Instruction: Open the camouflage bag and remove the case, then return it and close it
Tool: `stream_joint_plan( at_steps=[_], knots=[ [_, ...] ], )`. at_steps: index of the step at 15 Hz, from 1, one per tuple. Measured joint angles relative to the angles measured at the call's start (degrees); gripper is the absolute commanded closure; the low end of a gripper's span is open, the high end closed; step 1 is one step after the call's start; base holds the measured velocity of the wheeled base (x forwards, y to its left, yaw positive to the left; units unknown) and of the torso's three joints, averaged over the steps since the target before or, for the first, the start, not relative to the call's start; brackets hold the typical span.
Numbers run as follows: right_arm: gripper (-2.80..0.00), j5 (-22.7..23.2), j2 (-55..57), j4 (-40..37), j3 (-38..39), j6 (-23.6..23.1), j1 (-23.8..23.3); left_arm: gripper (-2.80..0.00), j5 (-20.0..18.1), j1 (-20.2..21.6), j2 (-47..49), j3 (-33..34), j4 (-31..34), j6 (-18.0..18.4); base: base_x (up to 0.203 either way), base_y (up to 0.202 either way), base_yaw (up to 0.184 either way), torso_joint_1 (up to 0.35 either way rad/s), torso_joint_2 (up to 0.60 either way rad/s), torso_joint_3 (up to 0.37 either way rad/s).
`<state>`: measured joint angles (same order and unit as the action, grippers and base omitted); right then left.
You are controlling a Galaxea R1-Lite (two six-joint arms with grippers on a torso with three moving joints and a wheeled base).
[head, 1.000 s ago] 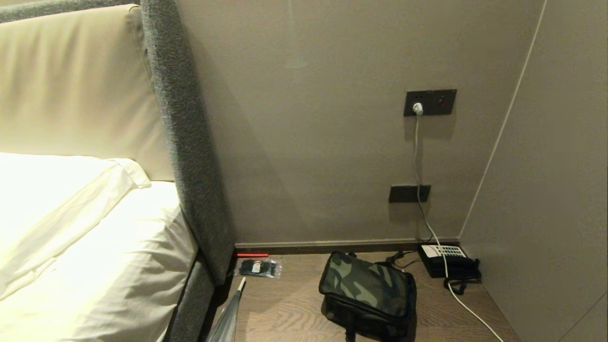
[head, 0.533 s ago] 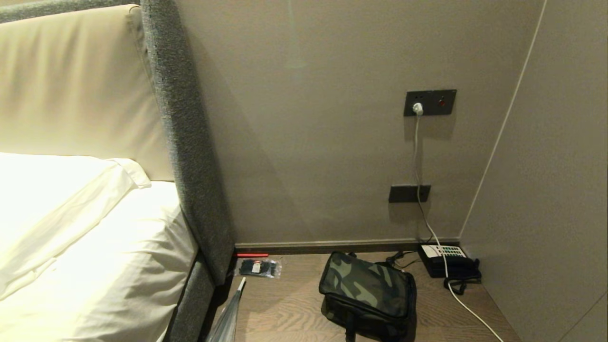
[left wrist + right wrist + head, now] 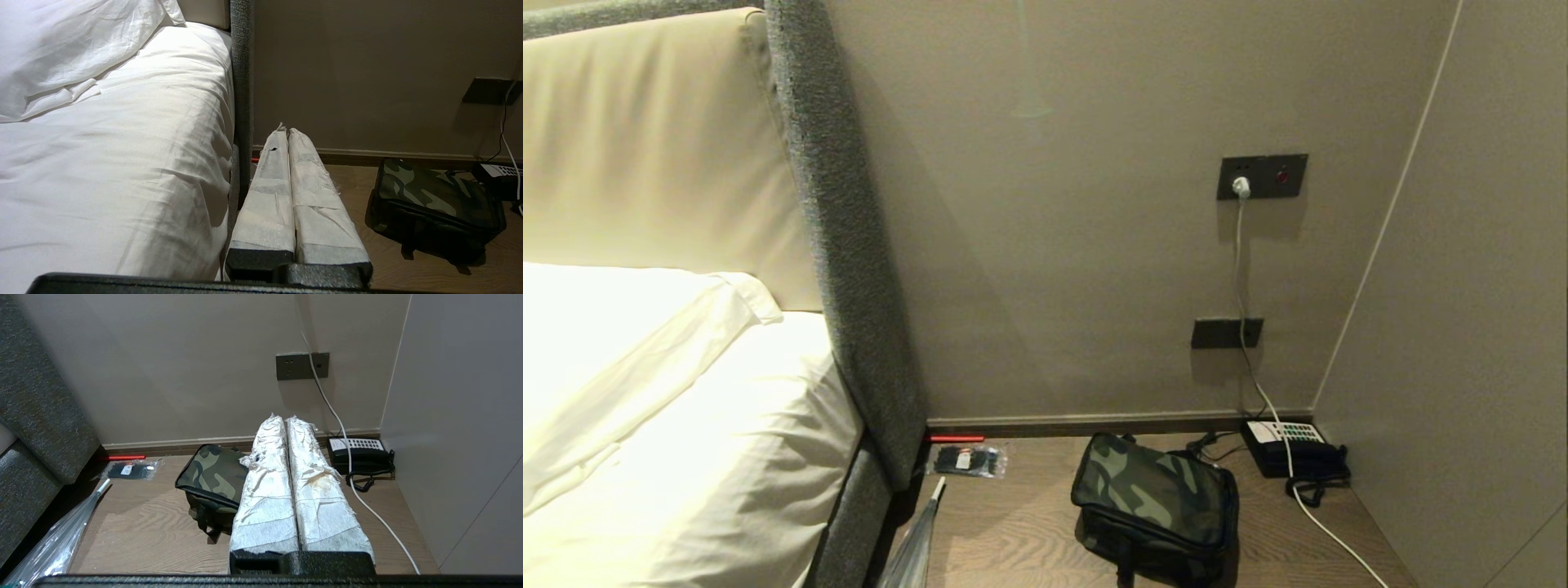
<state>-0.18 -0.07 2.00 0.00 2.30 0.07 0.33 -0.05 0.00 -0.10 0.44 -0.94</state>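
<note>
Resting zipped on the floor, camouflage bag; left gripper and right gripper clenched, empty.

No readable text anywhere.
The telephone, sitting on the floor just right of the camouflage bag, is showing a white keypad whose markings are too small to read; the packet left of the bag is carrying a small white label, also illegible.
</note>
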Motion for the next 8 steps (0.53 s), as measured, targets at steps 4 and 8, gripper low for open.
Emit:
stream_joint_plan(
  at_steps=[4,8],
  knots=[
    [0.0,0.01,0.0,0.0,0.0,0.09,0.0,0.0,-0.01,0.0,0.0,0.0,0.0,0.0,0.0,0.0,0.0,0.0,0.0,0.0],
    [0.0,-0.03,0.0,0.0,0.0,0.28,0.0,0.0,0.0,0.0,0.0,0.0,0.0,-0.02,0.0,0.0,0.0,0.0,0.0,0.0]
  ],
)
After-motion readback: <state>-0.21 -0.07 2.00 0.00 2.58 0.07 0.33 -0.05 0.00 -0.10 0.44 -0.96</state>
